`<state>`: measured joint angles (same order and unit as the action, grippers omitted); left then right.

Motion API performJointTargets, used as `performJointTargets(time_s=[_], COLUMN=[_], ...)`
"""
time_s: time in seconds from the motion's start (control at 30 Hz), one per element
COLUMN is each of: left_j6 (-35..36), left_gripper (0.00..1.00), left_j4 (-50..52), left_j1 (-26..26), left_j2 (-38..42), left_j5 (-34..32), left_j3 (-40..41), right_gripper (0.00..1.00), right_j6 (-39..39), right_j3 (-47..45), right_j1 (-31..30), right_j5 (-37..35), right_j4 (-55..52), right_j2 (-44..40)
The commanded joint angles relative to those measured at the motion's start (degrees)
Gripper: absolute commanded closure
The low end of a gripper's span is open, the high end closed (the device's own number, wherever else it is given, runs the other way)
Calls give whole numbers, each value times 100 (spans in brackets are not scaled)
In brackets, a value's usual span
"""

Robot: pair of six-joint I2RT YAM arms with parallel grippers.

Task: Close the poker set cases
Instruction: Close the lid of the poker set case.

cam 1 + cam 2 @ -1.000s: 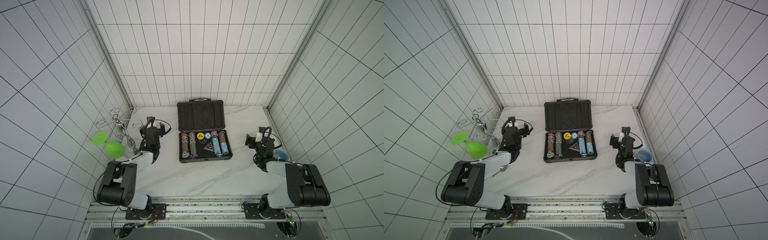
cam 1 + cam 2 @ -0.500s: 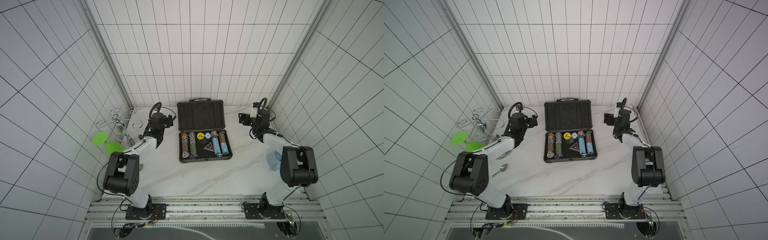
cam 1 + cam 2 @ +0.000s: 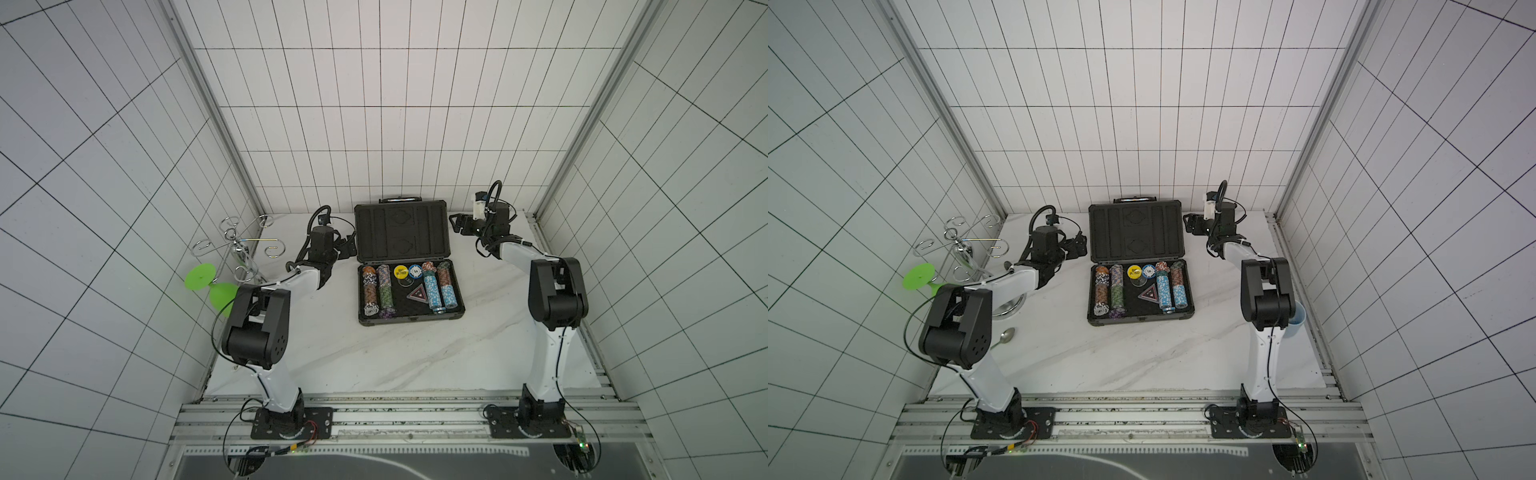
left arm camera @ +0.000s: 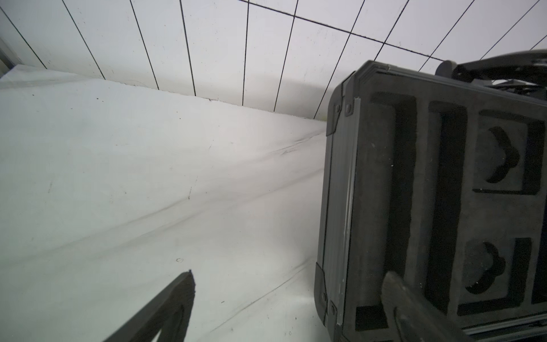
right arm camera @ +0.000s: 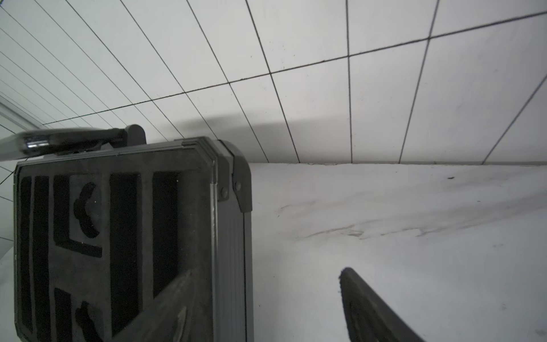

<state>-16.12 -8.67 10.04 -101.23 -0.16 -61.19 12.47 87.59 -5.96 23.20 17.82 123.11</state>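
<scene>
left pincer (image 3: 347, 248): jaws apart, holding nothing. in the left wrist view the left pincer (image 4: 290, 274) straddles one side edge of the lid (image 4: 444, 192). one finger (image 4: 414, 314) sits over the foam face and its mate is out over the bare table (image 4: 148, 177).

right pincer (image 3: 457, 221): jaws also apart and empty. in the right wrist view the right pincer (image 5: 266, 272) straddles the opposite side edge in the same way.

we find the poker set case (image 3: 409, 266) open at mid-table, towards the back wall. its long axis runs across from arm to arm. the lid (image 3: 402, 232) stands raised behind the base (image 3: 411, 321), with rows of chips (image 3: 432, 289) exposed.

the lid lies inboard of each pincer, directly between them. we judge both arms about equally near, the right one closer to the lid's top corner. closing calls for swinging the lid forward and down onto the base.

not established:
- whether either inner finger touches the foam
- the hinge and the lid's rear face, which are hidden
- the latches, too small to read
- the handle (image 3: 400, 200), which is blurred in both wrist views
</scene>
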Motion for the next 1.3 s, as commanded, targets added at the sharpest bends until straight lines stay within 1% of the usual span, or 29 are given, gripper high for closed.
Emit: performJointTargets(time_s=[0.0, 0.17, 0.4, 0.6, 0.7, 0.83, 0.97, 1.1, 1.2, 1.23, 1.27], left_j6=[-163, -95, -81, -93, -105, -117, -137, -287, -464, -503, -508], left_gripper=[2, 2, 2, 2, 2, 2, 2, 2, 2, 2, 2], left_j4=[49, 77, 93, 80, 58, 16, -43, -21, -21, 9, 23], left_j1=[6, 5, -2, -2, -5, -11, -36, -103, -198, -213, -216], left_j2=[-58, -64, -141, -184, -195, -213, -264, -352, -426, -445, -458], left_j5=[128, 90, 107, 197, 234, 332, 376, 385, 449, 481, 522], left_j3=[-153, -157, -219, -253, -253, -253, -268, -345, -443, -504, -571], right_gripper=[23, 24, 26, 31, 33, 40, 53, 69, 85, 96, 100], right_j6=[211, 525, 694, 722, 722, 722, 700, 654, 626, 616, 598], right_j3=[826, 982, 1535, 2052, 2137, 2174, 2186, 2118, 1967, 1873, 1770], right_j1=[-103, -173, -235, -283, -310, -345, -387, -414, -424, -424, -432], right_j5=[372, 398, 325, 269, 227, 135, 55, 27, 69, 95, 101], right_j4=[363, 781, 813, 600, 584, 581, 586, 663, 820, 900, 994], right_j2=[244, 520, 913, 1318, 1408, 1462, 1446, 1354, 1185, 1103, 1012])
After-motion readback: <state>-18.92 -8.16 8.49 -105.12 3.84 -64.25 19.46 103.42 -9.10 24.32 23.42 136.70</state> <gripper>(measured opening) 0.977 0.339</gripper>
